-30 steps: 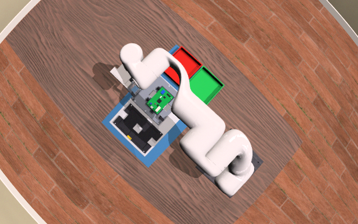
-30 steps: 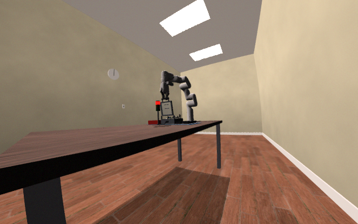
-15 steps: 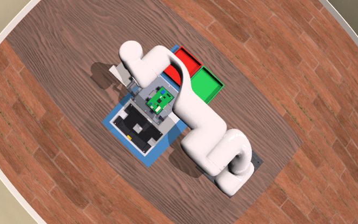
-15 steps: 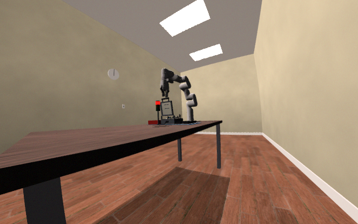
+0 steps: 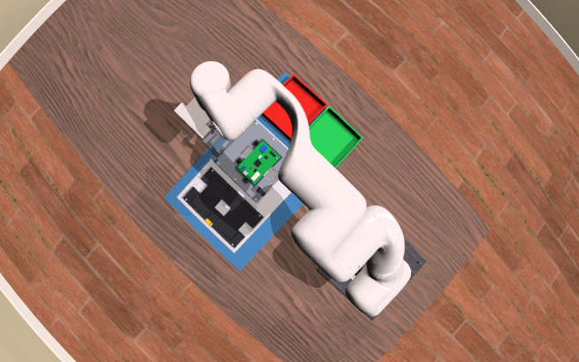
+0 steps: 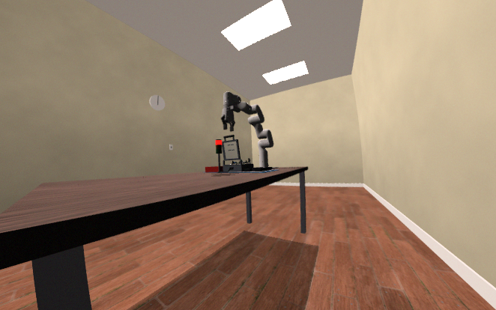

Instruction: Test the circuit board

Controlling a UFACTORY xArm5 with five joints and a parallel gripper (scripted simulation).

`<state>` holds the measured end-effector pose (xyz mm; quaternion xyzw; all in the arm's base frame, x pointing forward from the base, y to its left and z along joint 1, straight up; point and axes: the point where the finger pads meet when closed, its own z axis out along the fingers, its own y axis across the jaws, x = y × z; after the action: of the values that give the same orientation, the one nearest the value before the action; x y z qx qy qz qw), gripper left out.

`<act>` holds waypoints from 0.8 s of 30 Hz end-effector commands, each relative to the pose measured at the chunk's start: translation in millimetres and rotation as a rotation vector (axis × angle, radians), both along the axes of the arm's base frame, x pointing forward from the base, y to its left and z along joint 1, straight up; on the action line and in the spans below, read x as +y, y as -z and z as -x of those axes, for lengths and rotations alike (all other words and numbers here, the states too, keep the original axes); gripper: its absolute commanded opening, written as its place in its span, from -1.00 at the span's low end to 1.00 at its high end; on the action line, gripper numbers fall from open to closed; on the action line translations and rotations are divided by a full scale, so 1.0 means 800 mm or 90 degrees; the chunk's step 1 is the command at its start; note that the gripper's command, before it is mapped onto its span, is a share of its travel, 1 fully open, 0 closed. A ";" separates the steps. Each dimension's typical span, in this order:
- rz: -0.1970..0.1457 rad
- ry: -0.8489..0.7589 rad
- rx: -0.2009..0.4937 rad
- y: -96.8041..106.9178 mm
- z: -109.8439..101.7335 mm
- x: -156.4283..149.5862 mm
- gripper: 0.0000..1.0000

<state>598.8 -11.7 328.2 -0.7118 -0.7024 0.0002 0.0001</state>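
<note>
On the far end of the long dark wooden table (image 6: 134,196), the small green rectangular circuit board (image 5: 258,163) lies flat in the grey tester (image 5: 255,135), component side up. Behind it the tester's pale lid (image 6: 231,149) stands raised, and beside it the signal light (image 6: 217,142) glows red. Above the lid's top edge hangs the dark two-fingered gripper (image 6: 228,125), fingers spread and holding nothing, well apart from the board below. Beyond the tester sit the red square bin (image 5: 305,100) and the green square bin (image 5: 334,137), side by side and touching.
</note>
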 end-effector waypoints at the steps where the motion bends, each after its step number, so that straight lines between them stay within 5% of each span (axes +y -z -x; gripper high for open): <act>1: 0.000 0.000 -0.003 -0.004 -0.001 0.000 1.00; 18: 0.000 0.000 -0.003 -0.004 0.011 0.000 1.00; 24: 0.000 0.000 -0.003 -0.004 0.043 0.000 1.00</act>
<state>583.1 -11.5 328.6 -0.7118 -0.7023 0.0022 0.0023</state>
